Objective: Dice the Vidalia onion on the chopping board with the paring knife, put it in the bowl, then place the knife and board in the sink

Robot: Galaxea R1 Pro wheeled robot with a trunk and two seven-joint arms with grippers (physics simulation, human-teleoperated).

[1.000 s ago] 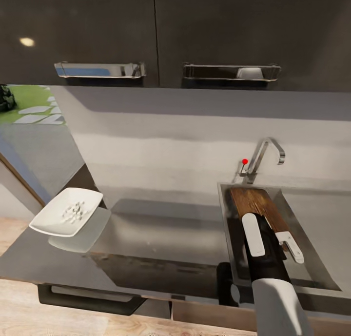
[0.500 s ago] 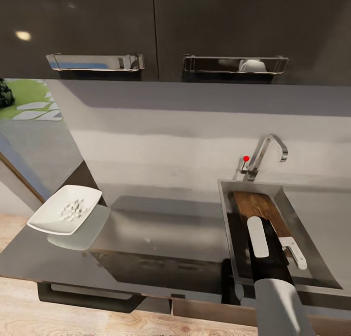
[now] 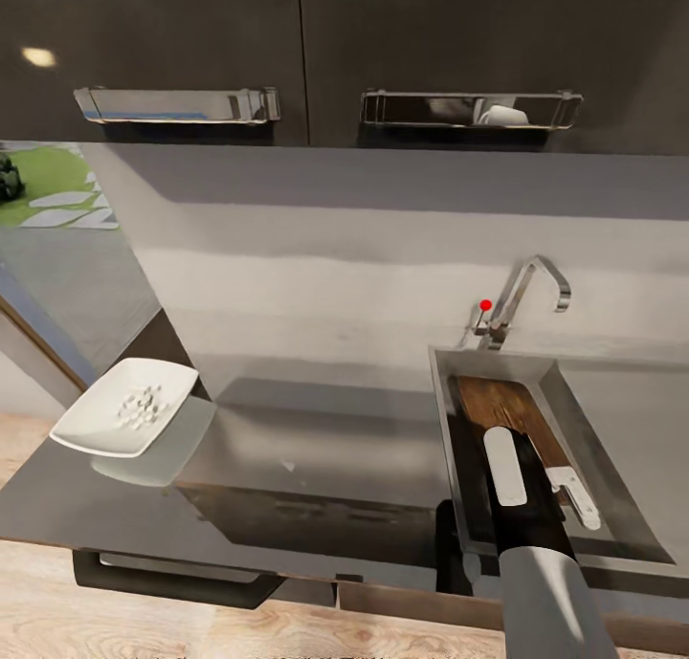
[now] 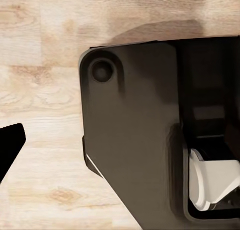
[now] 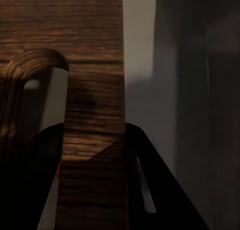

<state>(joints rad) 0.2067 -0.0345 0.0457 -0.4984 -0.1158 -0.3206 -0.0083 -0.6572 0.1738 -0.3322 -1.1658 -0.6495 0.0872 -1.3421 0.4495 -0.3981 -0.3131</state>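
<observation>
Nearest in the head view, the right arm reaches over the pale front edge of the worktop (image 3: 316, 468) and down into the sink (image 3: 593, 449). The right hand (image 5: 95, 155) is clenched on the chopping board (image 3: 502, 406): in the right wrist view its two dark fingers (image 5: 150, 180) straddle the strip of wood beside the board's slot handle. The one board lies lengthwise in the basin along its left wall, its far end close to the back rim; grey steel shows bare along its right side. A white-and-grey part of the arm lies near the right wall.

The left wrist view looks down at pale wooden floor and the robot's dark base; whether the left hand is clenched cannot be told.

The middle of the worktop is bare and glossy. At its far left corner sits one white bowl (image 3: 124, 420), close to the edge, holding a small heap of pale diced onion (image 3: 141, 404). Behind the sink stand one chrome tap (image 3: 531, 291) and one red knob (image 3: 485, 305). Above, two dark cabinet doors carry one chrome handle each.
</observation>
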